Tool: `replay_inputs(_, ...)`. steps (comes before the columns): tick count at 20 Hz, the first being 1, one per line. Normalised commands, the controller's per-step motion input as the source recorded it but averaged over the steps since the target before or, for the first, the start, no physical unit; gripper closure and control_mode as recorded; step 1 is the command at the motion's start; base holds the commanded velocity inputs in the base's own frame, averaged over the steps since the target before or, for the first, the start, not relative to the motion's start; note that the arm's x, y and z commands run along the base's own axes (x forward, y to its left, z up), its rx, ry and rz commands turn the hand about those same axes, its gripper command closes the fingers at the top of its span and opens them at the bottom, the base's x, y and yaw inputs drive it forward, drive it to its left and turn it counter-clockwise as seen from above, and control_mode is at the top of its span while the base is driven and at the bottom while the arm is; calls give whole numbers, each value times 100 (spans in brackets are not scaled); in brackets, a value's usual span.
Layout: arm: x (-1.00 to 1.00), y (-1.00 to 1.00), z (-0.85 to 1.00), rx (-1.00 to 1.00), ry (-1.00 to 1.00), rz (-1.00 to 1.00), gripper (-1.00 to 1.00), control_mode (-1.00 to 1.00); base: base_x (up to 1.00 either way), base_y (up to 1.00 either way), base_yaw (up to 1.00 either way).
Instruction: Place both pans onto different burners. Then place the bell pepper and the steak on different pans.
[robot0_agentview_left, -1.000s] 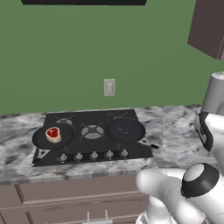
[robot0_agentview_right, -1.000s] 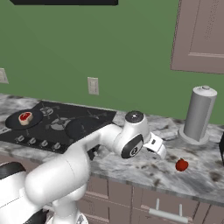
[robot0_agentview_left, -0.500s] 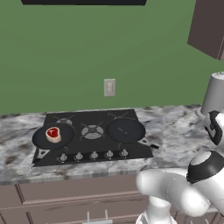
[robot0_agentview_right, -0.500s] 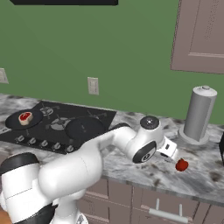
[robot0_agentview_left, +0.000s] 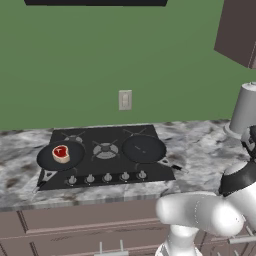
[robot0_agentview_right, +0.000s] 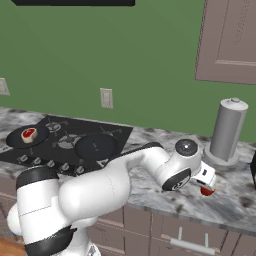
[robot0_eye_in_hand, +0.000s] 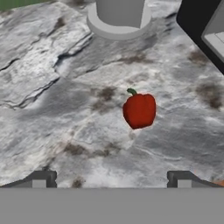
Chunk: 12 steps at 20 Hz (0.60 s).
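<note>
We see the gripper (robot0_eye_in_hand: 111, 179) over the marble counter (robot0_eye_in_hand: 52, 109), jaws spread wide w/ nothing between them. The two fingertips (robot0_eye_in_hand: 40, 179) show near the bottom of the hand view, one left, one right. The pepper (robot0_eye_in_hand: 139, 110) lies on the counter ahead of the jaws, not touching either tip, a bit nearer the right tip than the left, so slightly off the mid line between them. Red, green stem pointing away from the jaws. Further ahead, beyond the pepper, stands a grey canister (robot0_eye_in_hand: 119, 13) on a round base; a dark object (robot0_eye_in_hand: 203, 30) sits ahead and to the right.

In the right base view we see the pepper (robot0_agentview_right: 206, 190) partly behind the hand, canister (robot0_agentview_right: 226, 131) just behind it, arm stretched far right of the cooktop (robot0_agentview_right: 60, 142).

Well behind the jaws, back at the cooktop: left pan (robot0_agentview_left: 56, 161) on a burner w/ the steak (robot0_agentview_left: 61, 153) in it, right pan (robot0_agentview_left: 144, 148) on another burner, nothing in it. Middle burner (robot0_agentview_left: 105, 149) bare btwn them
</note>
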Motion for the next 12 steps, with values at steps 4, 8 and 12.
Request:
replay_inputs(4, 13, -29, -6, 2, 0, 1, -100, -100, 0, 0, 0)
replay_inputs(8, 7, -26, -10, 2, 0, 0, -100, -100, 0, 0, 0)
replay_inputs(12, 3, -13, -20, 2, 0, 0, -100, -100, 0, 0, 0)
